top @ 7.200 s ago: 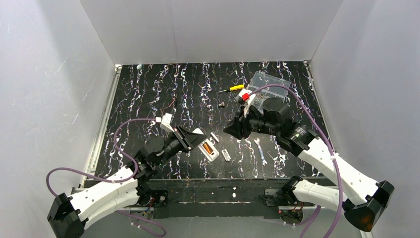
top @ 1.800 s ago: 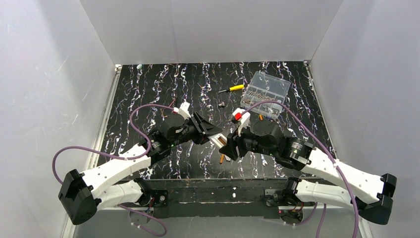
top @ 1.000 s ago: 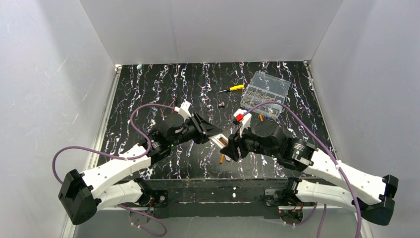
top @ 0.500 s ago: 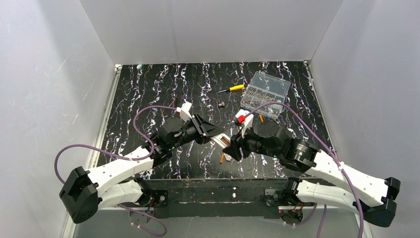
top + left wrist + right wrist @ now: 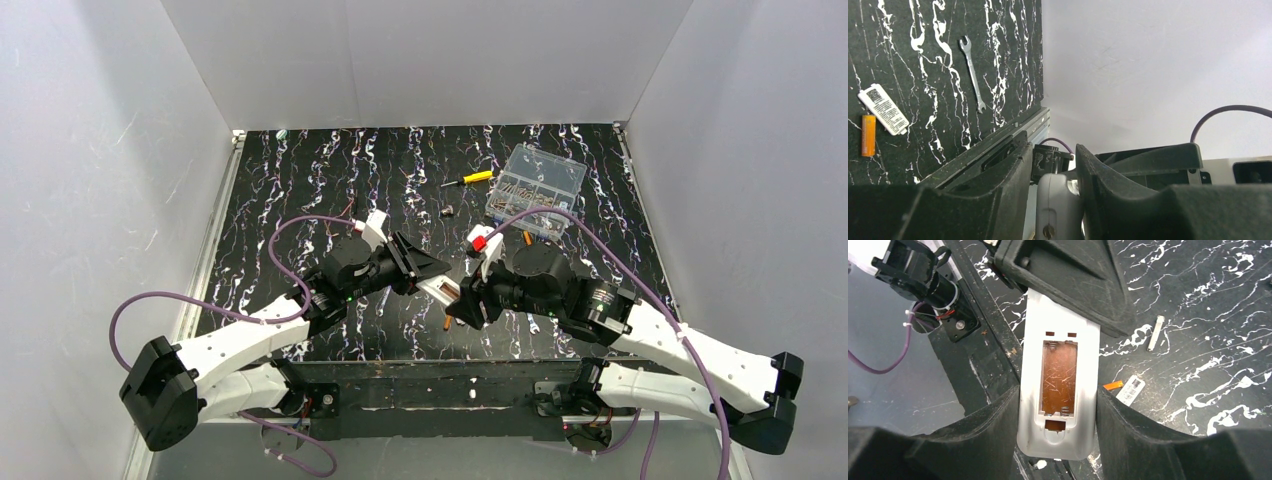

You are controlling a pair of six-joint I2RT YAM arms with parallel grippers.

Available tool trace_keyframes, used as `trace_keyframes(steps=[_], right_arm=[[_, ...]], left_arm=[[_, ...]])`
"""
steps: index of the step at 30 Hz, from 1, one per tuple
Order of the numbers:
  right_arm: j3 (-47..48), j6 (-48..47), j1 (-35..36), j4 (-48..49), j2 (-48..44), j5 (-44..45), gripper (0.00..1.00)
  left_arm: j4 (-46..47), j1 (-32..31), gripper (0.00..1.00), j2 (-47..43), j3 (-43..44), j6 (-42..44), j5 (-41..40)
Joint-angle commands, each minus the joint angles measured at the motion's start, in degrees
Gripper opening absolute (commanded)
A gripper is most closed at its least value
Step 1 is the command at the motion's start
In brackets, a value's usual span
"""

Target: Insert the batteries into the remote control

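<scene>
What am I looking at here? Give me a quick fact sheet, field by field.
Held item: remote control, back side up, off the table
Held by: right gripper, closed on its sides
Left gripper: flanks the remote's far end; grip unclear
Compartment: open, looks empty
Loose on table: one orange battery beside a labelled white cover

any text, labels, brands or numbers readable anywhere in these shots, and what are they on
No text here can be read.
white label plate: rows of dark print, too small to read.
orange battery beside it: no legible marking.
remote control, open back: no print visible.
</scene>
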Motion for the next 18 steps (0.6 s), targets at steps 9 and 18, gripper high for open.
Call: trace_keyframes(steps=[9,18], right_arm=[[2.22,0.59,0.25,5.49,0.71,-2.18,0.10],[1.86,1.07,0.28,7.25,2.45,0.66,0.09]], left_arm=[[-0.74,0.33,0.34,-1.12,2.50,0.10,0.07],[1.72,0.24,0.32,1.14,4.05,-2.68,1.91]])
